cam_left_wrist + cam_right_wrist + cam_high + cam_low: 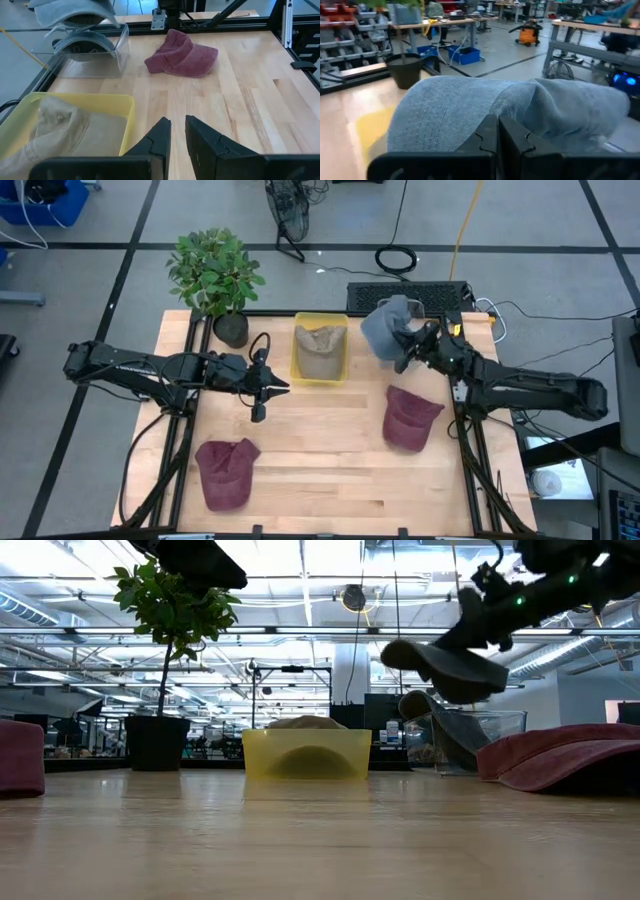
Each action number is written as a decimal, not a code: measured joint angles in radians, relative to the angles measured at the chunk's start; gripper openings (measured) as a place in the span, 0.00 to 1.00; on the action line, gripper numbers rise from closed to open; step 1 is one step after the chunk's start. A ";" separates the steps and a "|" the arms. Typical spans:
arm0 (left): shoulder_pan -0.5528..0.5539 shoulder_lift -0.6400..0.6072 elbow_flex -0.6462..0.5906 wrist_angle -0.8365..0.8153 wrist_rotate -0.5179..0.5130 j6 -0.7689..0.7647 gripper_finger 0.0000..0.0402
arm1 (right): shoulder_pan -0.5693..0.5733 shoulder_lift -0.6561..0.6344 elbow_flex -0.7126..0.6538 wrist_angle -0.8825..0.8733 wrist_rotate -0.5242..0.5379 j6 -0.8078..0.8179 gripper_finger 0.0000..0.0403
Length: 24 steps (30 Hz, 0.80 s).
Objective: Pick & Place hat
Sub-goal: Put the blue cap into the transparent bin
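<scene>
A blue-grey hat (pixel 383 330) hangs in my right gripper (pixel 408 343) at the table's far right, above a clear bin (pixel 428 308). In the low view the hat (pixel 445 665) is well above the table and the clear bin (pixel 485 740), which seems to hold another dark cap. The hat fills the right wrist view (pixel 470 110). My left gripper (pixel 268 386) hovers over bare wood left of the yellow bin (pixel 320 350). Its fingers (pixel 177 132) stand a narrow gap apart and hold nothing. My right gripper (pixel 498 131) is shut on the blue-grey hat, pinching a bunched fold of its crown cloth (pixel 492 107) between the two fingers. It comes from the table's right side. The hat is lifted clear, its brim (pixel 440 660) about level over the clear bin.
The yellow bin (pixel 75 102) holds a tan hat (pixel 319 345). One maroon hat (pixel 412 418) lies right of centre, another (pixel 225 470) lies near the front left. A potted plant (pixel 215 275) stands at the far left corner. Bare wood lies between the maroon hats.
</scene>
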 joint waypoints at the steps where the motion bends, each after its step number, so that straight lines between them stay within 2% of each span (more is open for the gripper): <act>1: 0.000 0.000 0.000 0.000 0.000 0.001 0.16 | -0.023 0.003 -0.009 0.007 -0.010 0.006 0.00; 6: 0.000 0.000 0.000 0.000 0.000 0.014 0.16 | -0.118 0.020 -0.061 0.087 -0.097 0.050 0.00; 10: 0.001 0.000 0.000 0.001 0.000 0.021 0.16 | -0.167 0.039 -0.125 0.236 -0.156 0.078 0.00; 15: 0.001 0.000 0.000 0.001 0.000 0.022 0.16 | -0.215 0.080 -0.221 0.396 -0.160 0.137 0.00; 24: 0.001 0.000 0.000 0.004 0.000 0.025 0.16 | -0.264 0.145 -0.335 0.535 -0.161 0.198 0.03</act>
